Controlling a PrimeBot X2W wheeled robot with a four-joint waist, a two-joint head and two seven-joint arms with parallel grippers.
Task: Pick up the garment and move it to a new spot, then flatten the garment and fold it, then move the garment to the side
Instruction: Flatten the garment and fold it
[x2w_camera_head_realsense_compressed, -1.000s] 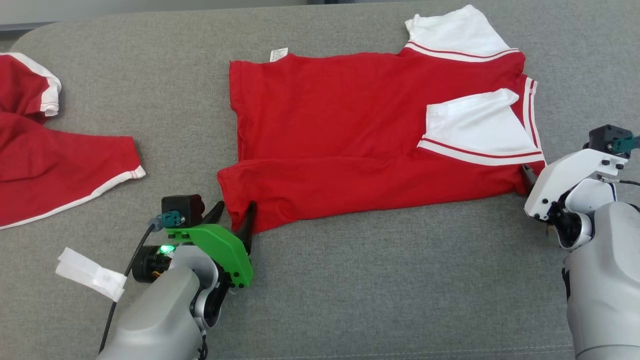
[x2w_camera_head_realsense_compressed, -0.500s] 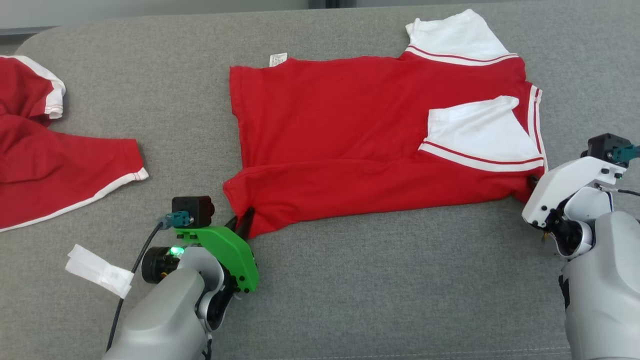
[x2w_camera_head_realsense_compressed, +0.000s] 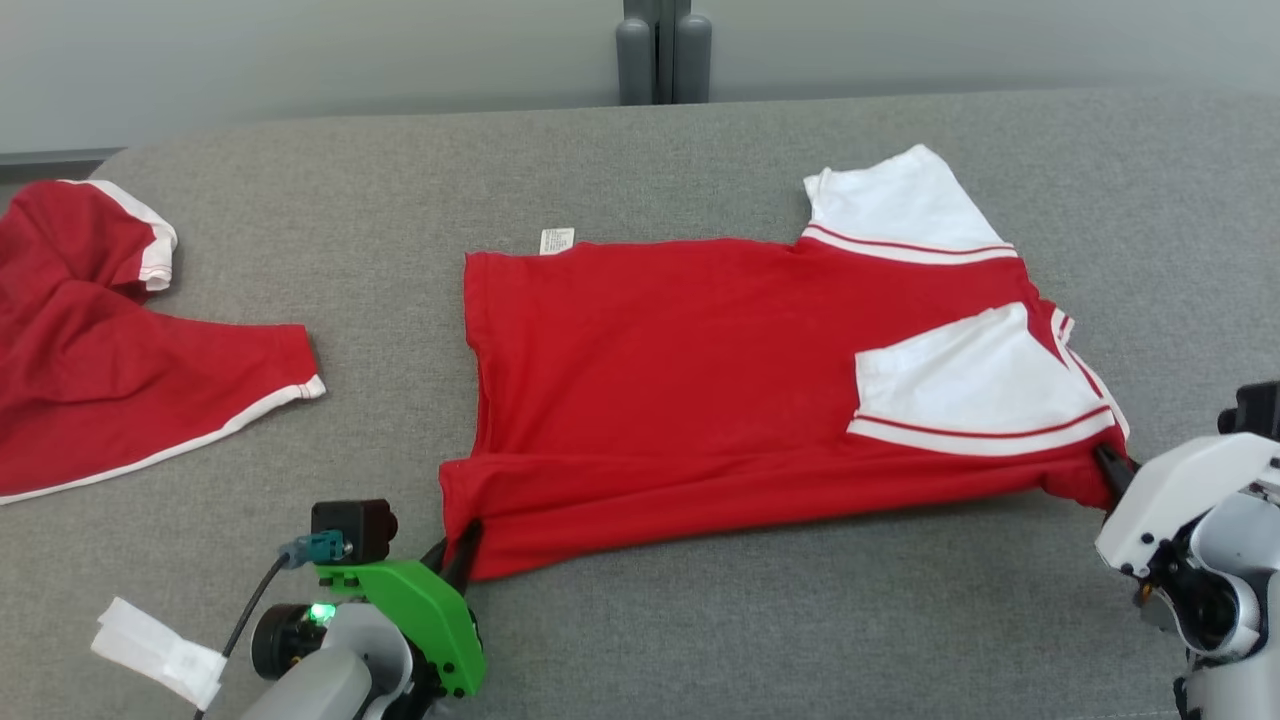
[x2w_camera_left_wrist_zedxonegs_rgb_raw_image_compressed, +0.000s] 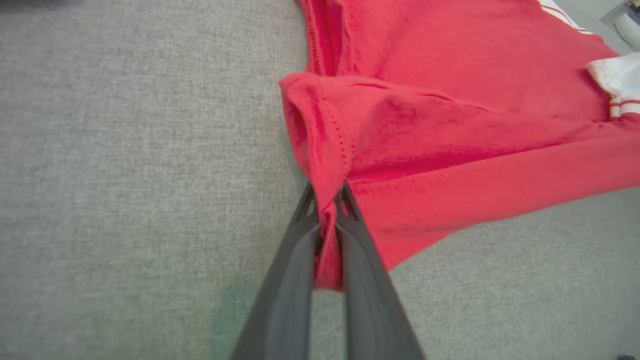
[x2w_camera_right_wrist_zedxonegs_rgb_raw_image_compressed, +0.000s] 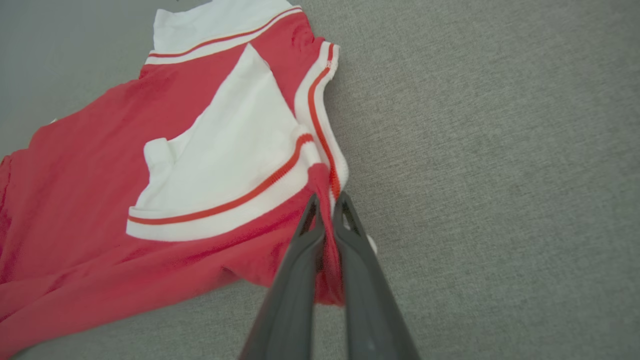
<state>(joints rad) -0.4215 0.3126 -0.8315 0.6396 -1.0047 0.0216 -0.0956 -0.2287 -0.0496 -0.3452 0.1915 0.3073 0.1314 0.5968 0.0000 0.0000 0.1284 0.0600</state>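
Observation:
A red T-shirt (x2w_camera_head_realsense_compressed: 700, 380) with white sleeves and red stripes lies spread on the grey padded table (x2w_camera_head_realsense_compressed: 700, 620), its near edge folded over into a long band. My left gripper (x2w_camera_head_realsense_compressed: 458, 545) is shut on the shirt's near left corner (x2w_camera_left_wrist_zedxonegs_rgb_raw_image_compressed: 327, 200). At the near right corner, my right gripper (x2w_camera_head_realsense_compressed: 1108, 468) is shut on the fabric beside the white sleeve (x2w_camera_right_wrist_zedxonegs_rgb_raw_image_compressed: 225, 150). Both corners are lifted slightly, and the near edge (x2w_camera_head_realsense_compressed: 780, 500) stretches between the two grippers.
A second red garment (x2w_camera_head_realsense_compressed: 110, 340) with white trim lies crumpled at the table's left end. A white paper tag (x2w_camera_head_realsense_compressed: 160, 650) sits near my left arm. A grey post (x2w_camera_head_realsense_compressed: 663, 55) stands behind the table's far edge.
Both grippers have closed on the shirt's near corners and drawn it toward me. The head camera has tilted up, so the far wall and post now show.

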